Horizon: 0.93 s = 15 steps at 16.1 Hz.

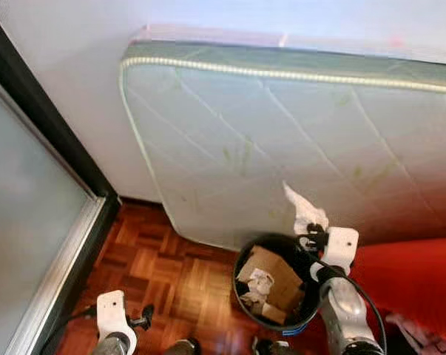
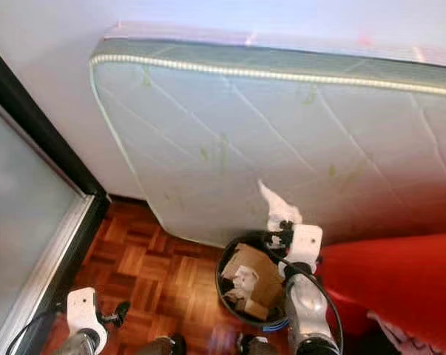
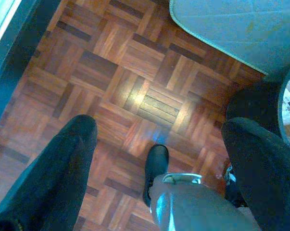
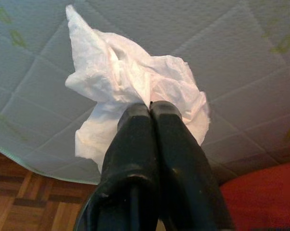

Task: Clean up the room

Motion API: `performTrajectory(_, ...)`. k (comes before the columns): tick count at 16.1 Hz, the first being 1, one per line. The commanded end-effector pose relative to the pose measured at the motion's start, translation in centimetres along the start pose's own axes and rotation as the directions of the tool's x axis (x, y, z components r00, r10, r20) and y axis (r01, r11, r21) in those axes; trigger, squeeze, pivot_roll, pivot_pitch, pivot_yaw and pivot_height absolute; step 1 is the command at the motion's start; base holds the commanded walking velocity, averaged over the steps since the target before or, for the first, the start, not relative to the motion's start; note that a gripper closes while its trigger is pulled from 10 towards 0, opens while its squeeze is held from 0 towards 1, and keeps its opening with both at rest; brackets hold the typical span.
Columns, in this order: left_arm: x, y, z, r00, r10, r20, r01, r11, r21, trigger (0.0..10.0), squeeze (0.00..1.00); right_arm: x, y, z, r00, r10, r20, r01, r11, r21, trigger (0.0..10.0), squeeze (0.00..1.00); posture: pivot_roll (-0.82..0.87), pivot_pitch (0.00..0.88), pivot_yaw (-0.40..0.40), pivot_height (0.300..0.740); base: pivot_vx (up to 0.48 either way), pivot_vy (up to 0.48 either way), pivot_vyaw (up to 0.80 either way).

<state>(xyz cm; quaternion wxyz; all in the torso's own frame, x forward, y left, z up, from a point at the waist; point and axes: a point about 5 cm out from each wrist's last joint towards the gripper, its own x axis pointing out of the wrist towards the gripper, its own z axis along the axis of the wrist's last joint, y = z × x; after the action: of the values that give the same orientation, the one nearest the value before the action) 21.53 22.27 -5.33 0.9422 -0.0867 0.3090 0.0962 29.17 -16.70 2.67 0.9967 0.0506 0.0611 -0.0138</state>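
My right gripper [image 4: 149, 107] is shut on a crumpled white tissue [image 4: 130, 82]. It holds the tissue [image 1: 300, 208] up above the far right rim of a black waste bin [image 1: 243, 296] on the parquet. The bin holds cardboard pieces [image 1: 271, 274] and crumpled paper [image 1: 259, 282]. My left gripper [image 3: 159, 130] hangs low at the left over the wooden floor, fingers wide apart and nothing between them.
A pale green quilted mattress [image 1: 282, 140] leans against the white wall behind the bin. A red cloth [image 1: 411, 277] lies to the right. A dark-framed glass door [image 1: 30, 214] stands at the left. My black foot [image 3: 156, 166] rests on the parquet floor [image 1: 163, 274].
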Motion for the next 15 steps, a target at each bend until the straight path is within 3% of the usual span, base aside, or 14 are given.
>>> performTrajectory(1,-0.4,0.4,-1.1,0.999,0.007,-0.043,-0.007,1.000,0.012,10.0,0.00,-0.5,-0.2,-0.8,0.999,-0.012,-0.034,0.012,1.000,-0.001,10.0,0.00,0.04,0.241,0.008,0.740,0.000,0.000,0.00)
performTrajectory(3,-0.5,0.4,-1.2,0.999,0.008,-0.043,-0.007,1.000,0.010,10.0,0.00,-0.4,-0.2,-1.0,0.997,-0.027,-0.068,0.026,1.000,-0.017,10.0,0.00,0.04,0.241,0.007,0.740,0.000,0.000,0.00)
performTrajectory(9,-0.5,0.3,-1.3,0.999,0.005,-0.045,-0.005,1.000,0.008,10.0,0.00,-0.4,-0.1,-1.2,0.997,-0.019,-0.076,0.018,1.000,-0.020,10.0,0.00,0.04,0.243,0.005,0.670,0.000,0.000,0.00)
performTrajectory(15,-0.4,0.3,-1.2,0.999,0.002,-0.041,-0.002,1.000,0.007,10.0,0.00,-0.4,0.3,-1.9,0.991,0.013,-0.136,-0.019,0.999,-0.043,10.0,0.00,0.04,0.244,0.005,0.670,0.000,0.000,0.00)
